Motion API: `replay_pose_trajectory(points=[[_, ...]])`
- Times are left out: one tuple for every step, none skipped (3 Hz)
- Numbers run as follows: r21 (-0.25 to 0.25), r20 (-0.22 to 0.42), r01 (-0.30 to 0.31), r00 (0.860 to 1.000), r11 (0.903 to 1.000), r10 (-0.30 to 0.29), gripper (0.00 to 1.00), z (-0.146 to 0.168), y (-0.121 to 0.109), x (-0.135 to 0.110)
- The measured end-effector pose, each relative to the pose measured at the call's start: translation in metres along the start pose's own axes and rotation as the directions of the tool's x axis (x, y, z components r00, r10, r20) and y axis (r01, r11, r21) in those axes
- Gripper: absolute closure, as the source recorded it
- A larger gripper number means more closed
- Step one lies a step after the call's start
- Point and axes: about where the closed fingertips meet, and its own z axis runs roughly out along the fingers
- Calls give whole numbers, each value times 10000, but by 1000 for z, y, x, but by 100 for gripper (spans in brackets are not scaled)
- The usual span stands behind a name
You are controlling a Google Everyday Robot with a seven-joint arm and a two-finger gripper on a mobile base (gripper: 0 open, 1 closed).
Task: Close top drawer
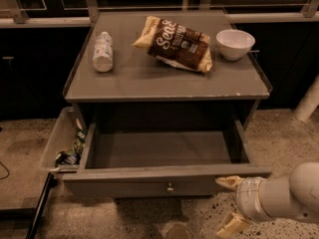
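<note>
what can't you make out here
Camera view:
- Cabinet below the top drawer: hidden by its pulled-out front.
- Bin contents at left: too small, partly behind the drawer side.
- Gripper, lower right, fingers apart: whether the upper finger touches the drawer front is unclear; arm cut by right edge.

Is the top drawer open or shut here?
Open: the top drawer stands far out, its inside showing; the gripper sits at its front corner.

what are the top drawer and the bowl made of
Top drawer: looks like grey painted wood, matte, flat boards; its small knob shines like metal. Bowl: white and smooth, likely glazed ceramic, maybe plastic. The claw is at the drawer front's right end, open.
</note>
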Motion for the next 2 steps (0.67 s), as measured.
replay_pose_trajectory(points=[[476,563,523,9969,9975,-549,36,9,-30,-14],[1075,782,1378,9861,9846,-1466,60,17,-74,-25]])
